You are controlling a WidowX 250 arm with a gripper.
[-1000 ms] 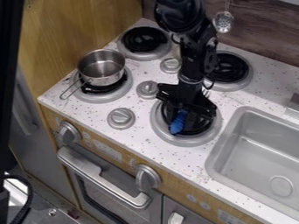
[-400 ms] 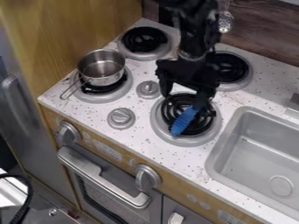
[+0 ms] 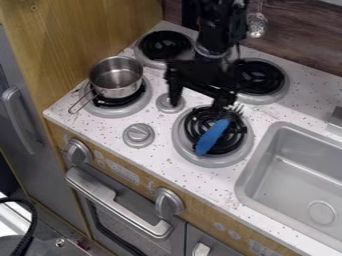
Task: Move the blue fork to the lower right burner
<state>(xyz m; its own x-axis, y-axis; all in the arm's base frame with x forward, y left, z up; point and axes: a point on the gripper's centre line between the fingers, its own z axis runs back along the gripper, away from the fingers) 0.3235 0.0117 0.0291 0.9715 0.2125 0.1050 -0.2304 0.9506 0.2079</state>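
- Steel saucepan with a thin wire handle [image 3: 115, 77], seated on the front left burner, well apart from the fork.
- Round silver-grey knob [image 3: 139, 135] on the speckled white bench [image 3: 100, 129], between saucepan and fork.
- Black two-finger end effector [image 3: 198, 105], just above and behind the lower right burner; fingers spread apart, with nothing held between them.
- Grey-rimmed lower right burner with black coils [image 3: 180, 145], beneath the fork and in front of the end effector.
- Blue-handled fork with metal tines [image 3: 212, 136], across the coils of that burner: down and to the right from the gap between fingers; long axis slanting from handle at lower left to tines at upper right. Neck close to the sink-side finger; impossible to tell whether touching.
- Placement apparently done, judging by that position. Next, probably best to lift straight up before swinging away, to avoid snagging neck or tines.
- Grey sink basin [image 3: 294, 170], farther right, apart from fork and burner.
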